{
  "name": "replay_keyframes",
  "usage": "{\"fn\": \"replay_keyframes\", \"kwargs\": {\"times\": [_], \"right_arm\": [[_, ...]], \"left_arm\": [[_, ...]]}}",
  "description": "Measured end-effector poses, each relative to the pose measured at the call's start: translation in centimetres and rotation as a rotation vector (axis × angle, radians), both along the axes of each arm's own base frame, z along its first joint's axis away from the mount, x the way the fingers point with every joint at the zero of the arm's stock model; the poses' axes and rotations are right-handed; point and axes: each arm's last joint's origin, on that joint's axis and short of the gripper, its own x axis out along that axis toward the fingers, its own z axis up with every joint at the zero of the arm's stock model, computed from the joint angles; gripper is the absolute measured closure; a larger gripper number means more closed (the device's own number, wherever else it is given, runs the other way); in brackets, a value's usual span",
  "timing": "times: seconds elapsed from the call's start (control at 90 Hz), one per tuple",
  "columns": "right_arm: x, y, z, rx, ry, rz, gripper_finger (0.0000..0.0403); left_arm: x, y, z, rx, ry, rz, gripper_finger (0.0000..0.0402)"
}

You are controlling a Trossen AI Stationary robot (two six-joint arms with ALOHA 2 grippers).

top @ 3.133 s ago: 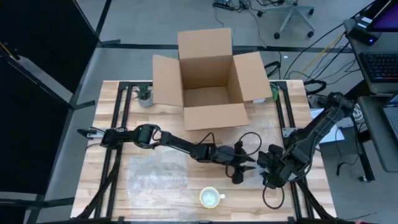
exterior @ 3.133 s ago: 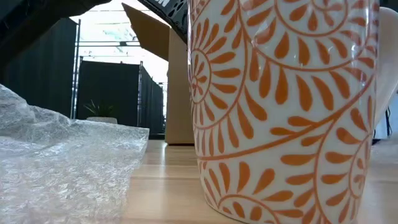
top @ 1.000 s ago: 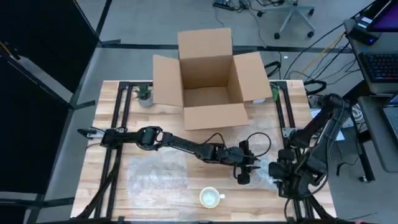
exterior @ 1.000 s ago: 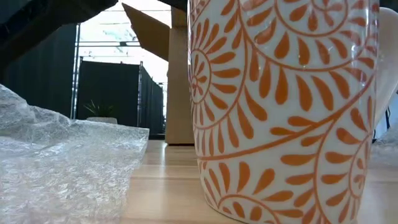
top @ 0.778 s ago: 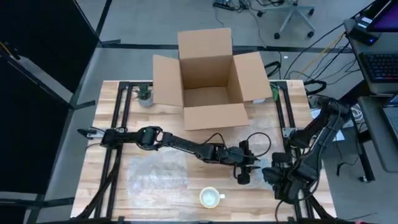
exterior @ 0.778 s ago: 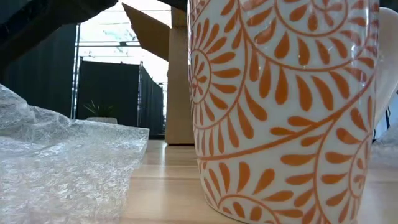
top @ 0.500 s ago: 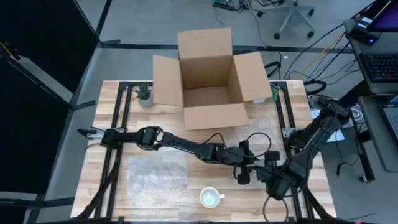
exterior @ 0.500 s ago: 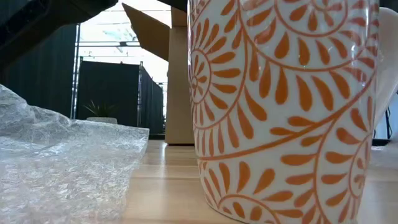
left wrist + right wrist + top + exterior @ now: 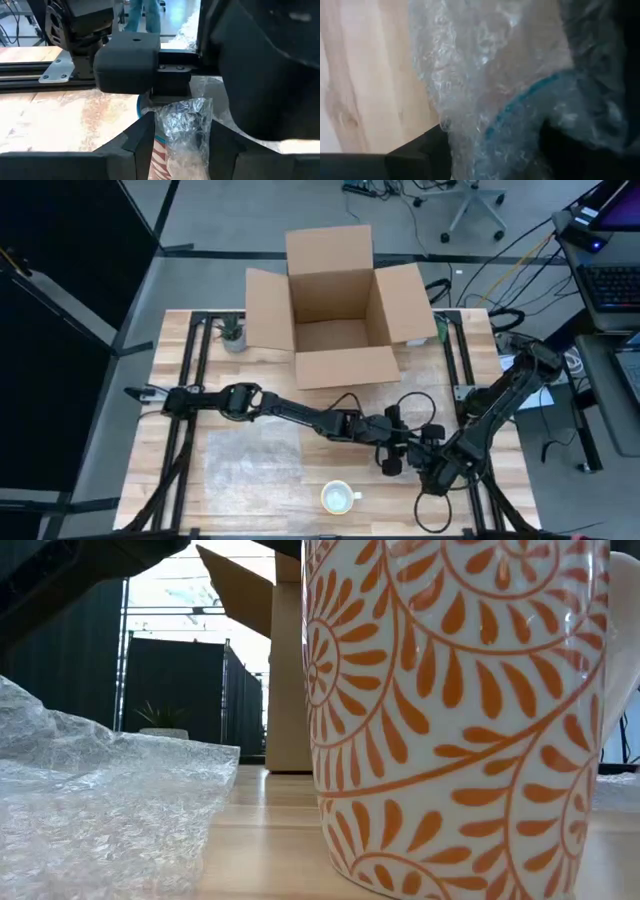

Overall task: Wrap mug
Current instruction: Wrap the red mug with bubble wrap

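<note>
- Left tool [image 9: 392,458] and right tool [image 9: 428,462] met near the surface's [image 9: 180,480] right front; a bubble-wrapped bundle [image 9: 182,131] sat between them, directly ahead of the left tool.
- Left tool looked closed on the bundle, fingers [image 9: 142,137] flanking it. Right tool pressed against the same wrap [image 9: 485,75]; its grip could not be told.
- Bare orange-patterned mug [image 9: 339,498] stood apart, front-left of the left tool, nearer that arm.
- Flat bubble wrap sheet [image 9: 250,465] lay farther left.

High view overhead; low view table-level, hard against mug [image 9: 460,720]; wrists close-up.
</note>
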Motion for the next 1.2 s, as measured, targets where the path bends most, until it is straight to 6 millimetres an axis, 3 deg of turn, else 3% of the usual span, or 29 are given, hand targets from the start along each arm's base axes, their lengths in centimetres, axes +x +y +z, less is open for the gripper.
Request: {"fn": "replay_keyframes", "kwargs": {"times": [0.5, 0.633, 0.767, 0.944, 1.2], "right_arm": [[-0.1, -0.1, 0.5, 0.017, -0.02, 0.003, 0.0177], [-0.1, -0.1, 0.5, 0.017, -0.019, 0.004, 0.0177], [-0.1, -0.1, 0.5, 0.016, -0.02, 0.006, 0.0177], [0.0, 0.0, 0.4, 0.026, -0.022, 0.025, 0.0177], [-0.1, -0.1, 0.3, 0.035, -0.001, 0.024, 0.0177]], "left_arm": [[-2.0, 0.0, 4.0, 0.01, 0.144, 0.011, 0.0275], [-2.1, 0.2, 3.0, 0.03, 0.191, 0.033, 0.0275], [-1.0, 0.7, 2.0, 0.006, 0.084, 0.045, 0.0275], [0.0, 1.0, 2.3, -0.064, -0.089, -0.043, 0.0275], [0.6, 0.6, -0.6, -0.088, -0.07, -0.056, 0.0275]]}}
